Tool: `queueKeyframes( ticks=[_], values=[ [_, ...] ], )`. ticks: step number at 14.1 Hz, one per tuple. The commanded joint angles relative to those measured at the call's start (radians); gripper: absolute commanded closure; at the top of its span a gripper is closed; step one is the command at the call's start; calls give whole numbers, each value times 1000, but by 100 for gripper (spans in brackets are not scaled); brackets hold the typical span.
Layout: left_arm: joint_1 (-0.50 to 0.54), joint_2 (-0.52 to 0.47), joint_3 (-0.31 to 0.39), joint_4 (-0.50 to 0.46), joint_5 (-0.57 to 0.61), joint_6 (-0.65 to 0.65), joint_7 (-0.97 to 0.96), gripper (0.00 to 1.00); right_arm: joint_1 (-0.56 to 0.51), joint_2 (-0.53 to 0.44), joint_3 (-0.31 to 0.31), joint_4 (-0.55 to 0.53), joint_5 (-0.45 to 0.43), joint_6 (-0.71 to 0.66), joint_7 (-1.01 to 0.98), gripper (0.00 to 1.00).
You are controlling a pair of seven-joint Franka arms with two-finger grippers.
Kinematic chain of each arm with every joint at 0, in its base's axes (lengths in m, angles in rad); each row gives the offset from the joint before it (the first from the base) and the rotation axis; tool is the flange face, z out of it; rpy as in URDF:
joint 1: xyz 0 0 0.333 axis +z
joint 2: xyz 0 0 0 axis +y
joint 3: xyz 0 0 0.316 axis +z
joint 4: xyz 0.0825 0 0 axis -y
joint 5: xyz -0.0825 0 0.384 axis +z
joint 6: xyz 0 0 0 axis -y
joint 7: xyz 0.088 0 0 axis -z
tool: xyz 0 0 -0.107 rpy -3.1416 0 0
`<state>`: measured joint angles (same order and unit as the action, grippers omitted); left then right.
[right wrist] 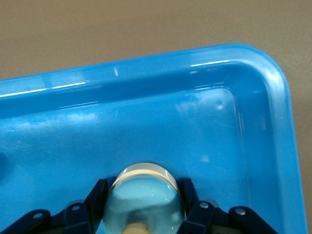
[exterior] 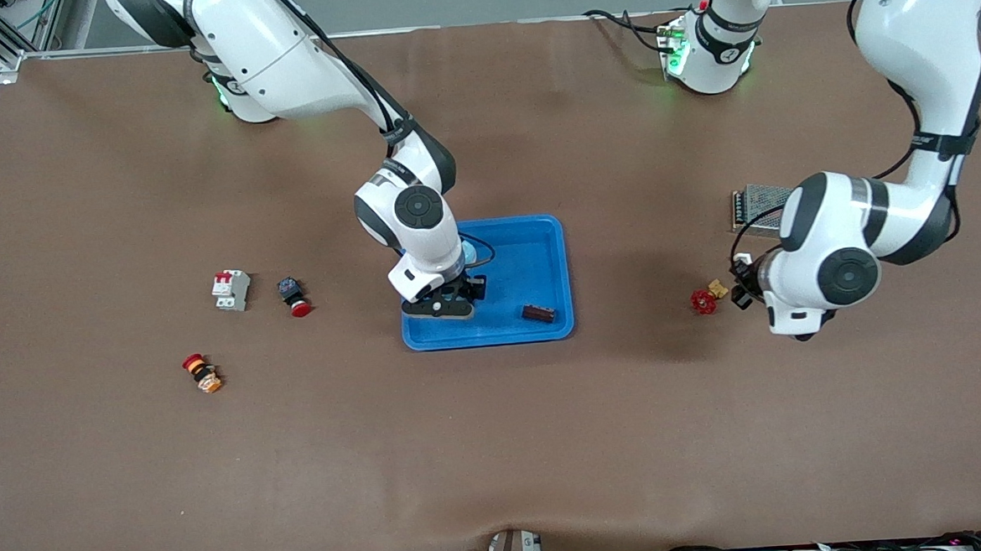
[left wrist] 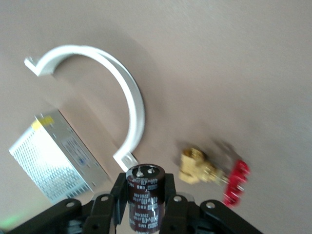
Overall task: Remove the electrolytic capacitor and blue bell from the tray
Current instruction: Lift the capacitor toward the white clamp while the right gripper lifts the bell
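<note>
My right gripper [right wrist: 144, 214] is down inside the blue tray [exterior: 539, 238], at the tray's end toward the right arm, its fingers closed on the round shiny bell [right wrist: 142, 200]. My left gripper [left wrist: 145, 207] hangs over the table well off the tray, toward the left arm's end, pinched tight on the dark cylindrical capacitor [left wrist: 144, 195]. Beneath it lie a brass valve with a red handwheel [exterior: 707, 298], a white curved clamp [left wrist: 109, 83] and a metal power supply [exterior: 757, 204]. A small brown block [exterior: 538, 313] sits in the tray's corner nearest the front camera.
</note>
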<state>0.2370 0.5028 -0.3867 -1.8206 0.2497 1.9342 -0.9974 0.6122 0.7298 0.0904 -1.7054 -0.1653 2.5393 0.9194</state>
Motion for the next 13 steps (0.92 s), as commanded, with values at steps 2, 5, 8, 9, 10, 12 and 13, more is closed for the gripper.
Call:
queueKeyframes(
  ticks=[2,5,8,9,10,12,13],
  values=[
    [74,-29,-9,-94,78,81,89,100,9,5,-8,24,-33,-13,21,55],
    [105,-30,-9,-160,160,157,103,100,-3,-21,-6,35,-33,-59,-10,55],
    [108,-38,-11,-183,178,160,132,100,-32,-67,-5,64,-30,-184,-98,55],
    [108,-43,-9,-187,180,160,155,100,-46,-87,-5,64,-25,-204,-137,55],
    [108,-43,-9,-198,181,160,175,100,-63,-108,-3,61,-23,-232,-186,55],
    [132,-43,-11,-213,186,160,223,100,-104,-154,0,59,-20,-304,-287,55],
    [151,-43,-11,-221,187,160,255,100,-124,-179,-1,56,-20,-335,-330,55]
  ],
)
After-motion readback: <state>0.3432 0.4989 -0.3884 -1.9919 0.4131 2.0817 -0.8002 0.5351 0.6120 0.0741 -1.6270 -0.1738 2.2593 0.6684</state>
